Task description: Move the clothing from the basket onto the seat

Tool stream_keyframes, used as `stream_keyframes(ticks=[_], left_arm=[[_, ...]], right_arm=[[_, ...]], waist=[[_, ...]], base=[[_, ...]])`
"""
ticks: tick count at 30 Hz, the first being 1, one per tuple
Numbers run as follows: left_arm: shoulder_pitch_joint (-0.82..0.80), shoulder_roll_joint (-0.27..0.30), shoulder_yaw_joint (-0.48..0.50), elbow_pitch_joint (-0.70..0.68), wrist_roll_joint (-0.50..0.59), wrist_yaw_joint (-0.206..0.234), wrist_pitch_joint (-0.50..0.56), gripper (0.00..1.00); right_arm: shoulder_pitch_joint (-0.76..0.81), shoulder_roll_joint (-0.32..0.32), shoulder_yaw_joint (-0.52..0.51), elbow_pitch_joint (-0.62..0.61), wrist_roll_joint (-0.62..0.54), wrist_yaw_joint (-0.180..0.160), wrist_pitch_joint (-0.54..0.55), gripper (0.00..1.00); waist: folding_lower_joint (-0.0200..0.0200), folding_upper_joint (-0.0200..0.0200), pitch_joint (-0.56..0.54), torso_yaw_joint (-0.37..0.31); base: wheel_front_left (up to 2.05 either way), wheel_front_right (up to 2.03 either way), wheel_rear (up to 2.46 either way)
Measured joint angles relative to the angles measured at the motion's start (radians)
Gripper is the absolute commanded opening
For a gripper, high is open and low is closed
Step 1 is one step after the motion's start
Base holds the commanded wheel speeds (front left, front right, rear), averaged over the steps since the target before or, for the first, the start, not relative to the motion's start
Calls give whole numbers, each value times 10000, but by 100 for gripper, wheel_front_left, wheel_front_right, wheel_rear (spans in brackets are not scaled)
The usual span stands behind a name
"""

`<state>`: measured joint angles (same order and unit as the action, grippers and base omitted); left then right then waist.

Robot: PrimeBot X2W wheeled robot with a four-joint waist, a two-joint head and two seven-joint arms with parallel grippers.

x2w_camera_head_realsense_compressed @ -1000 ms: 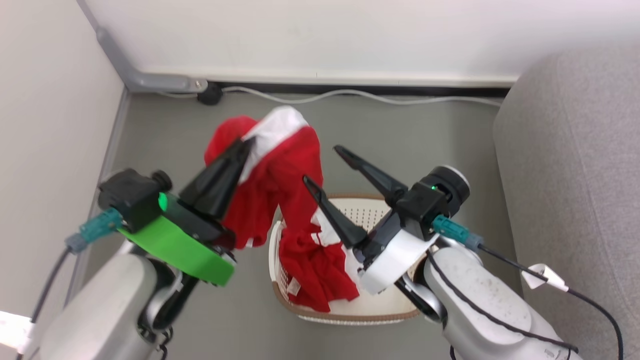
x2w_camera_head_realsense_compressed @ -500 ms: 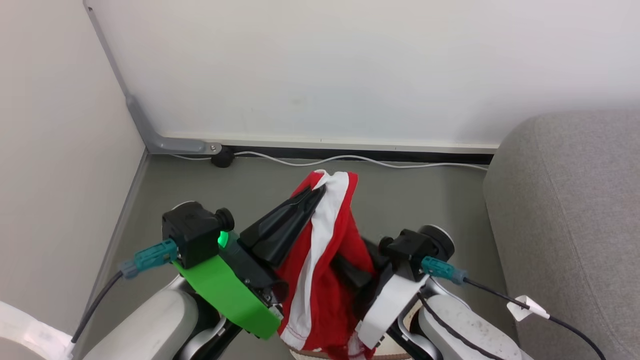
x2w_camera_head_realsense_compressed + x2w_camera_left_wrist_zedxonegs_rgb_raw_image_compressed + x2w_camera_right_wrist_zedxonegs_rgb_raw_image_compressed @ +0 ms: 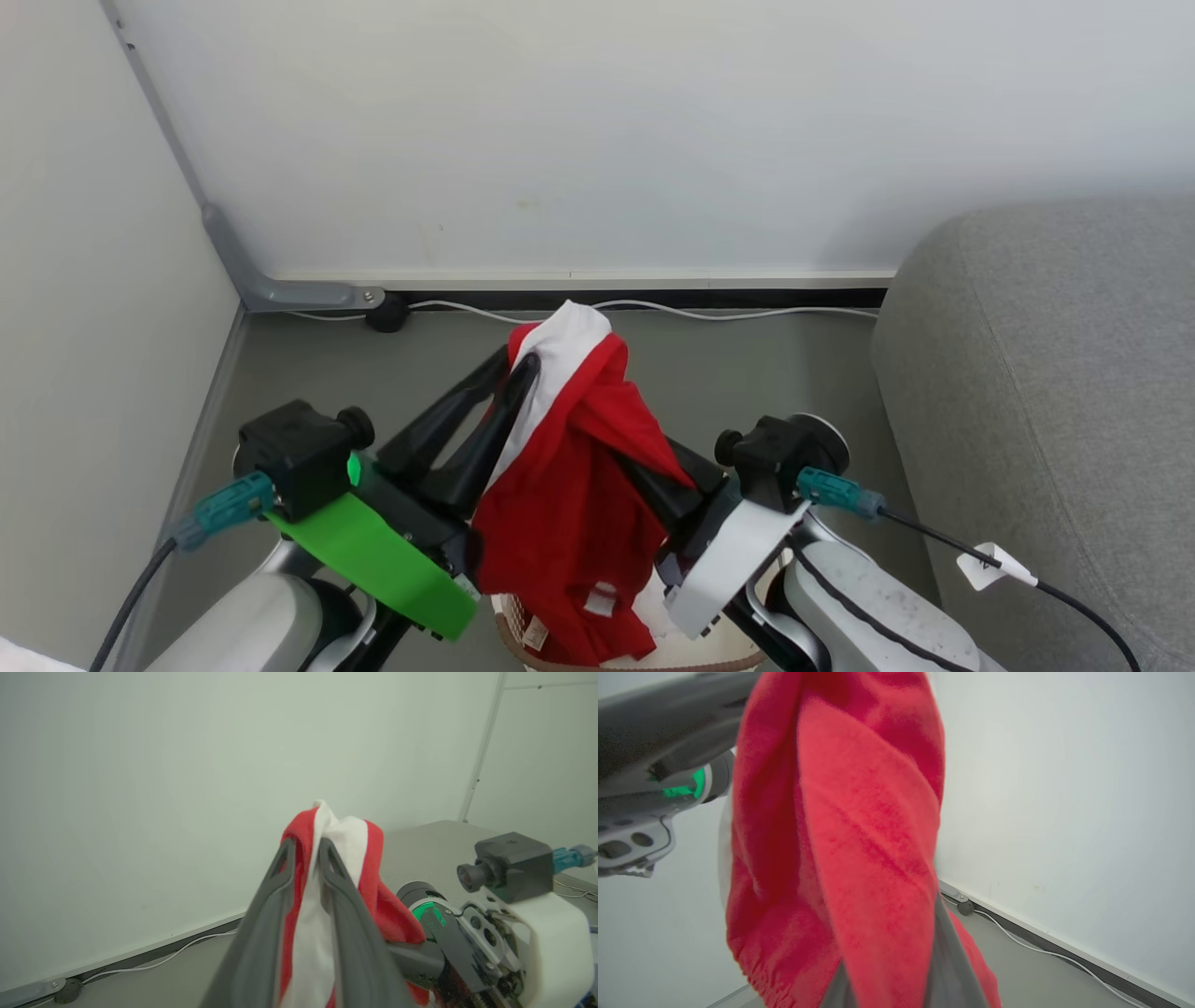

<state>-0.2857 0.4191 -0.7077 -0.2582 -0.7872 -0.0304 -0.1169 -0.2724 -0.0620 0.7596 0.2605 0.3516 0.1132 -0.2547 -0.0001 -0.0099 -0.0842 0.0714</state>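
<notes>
The red clothing (image 3: 569,485) with its white panel (image 3: 560,350) hangs bunched between my two grippers, and its lower end with small white labels reaches down into the basket (image 3: 507,635) at the bottom edge. My left gripper (image 3: 521,359) is opening at the top of the fabric; the left wrist view shows its fingers (image 3: 280,891) apart at the white stripe. My right gripper (image 3: 644,457) sits under the red folds, with one finger (image 3: 674,476) showing. In the right wrist view the cloth (image 3: 859,849) lies squeezed between the near-together fingers. The grey seat (image 3: 1046,392) stands to the right.
A white wall is close ahead, with a white cable (image 3: 709,313) and a black plug (image 3: 385,313) along its base. A grey conduit (image 3: 308,297) runs into the left corner. Bare grey floor lies between the basket and the sofa.
The head camera has tilted up. My right gripper, open beside the cloth a second ago, has moved in and shut under the red folds. The left gripper was shut on the cloth and has begun to open.
</notes>
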Motion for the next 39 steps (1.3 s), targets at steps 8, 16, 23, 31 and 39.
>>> stream_keyframes(ticks=[8,16,23,31,39], left_arm=[[605,136,56,-31,25,316,-186,100],[893,178,-94,-188,102,318,-330,100],[943,286,-245,-384,167,290,-351,100],[1027,341,-307,-520,268,211,-529,100],[1343,401,-167,-1074,616,353,-704,100]], right_arm=[[-190,-100,-464,-194,-82,-251,0,0],[-249,-577,-980,-481,-144,-721,0,0],[281,-1018,-1565,-754,-159,-1350,0,0],[800,-1384,-2493,-1599,-167,-1956,0,0],[1233,-1555,-3049,-2084,88,-1965,0,0]], waist=[[0,0,143,-639],[0,0,283,-1465],[0,0,512,-2387],[0,1,853,-3483],[0,0,1281,-4732]], base=[[0,0,0],[0,0,0],[0,0,0],[0,0,0],[0,0,0]])
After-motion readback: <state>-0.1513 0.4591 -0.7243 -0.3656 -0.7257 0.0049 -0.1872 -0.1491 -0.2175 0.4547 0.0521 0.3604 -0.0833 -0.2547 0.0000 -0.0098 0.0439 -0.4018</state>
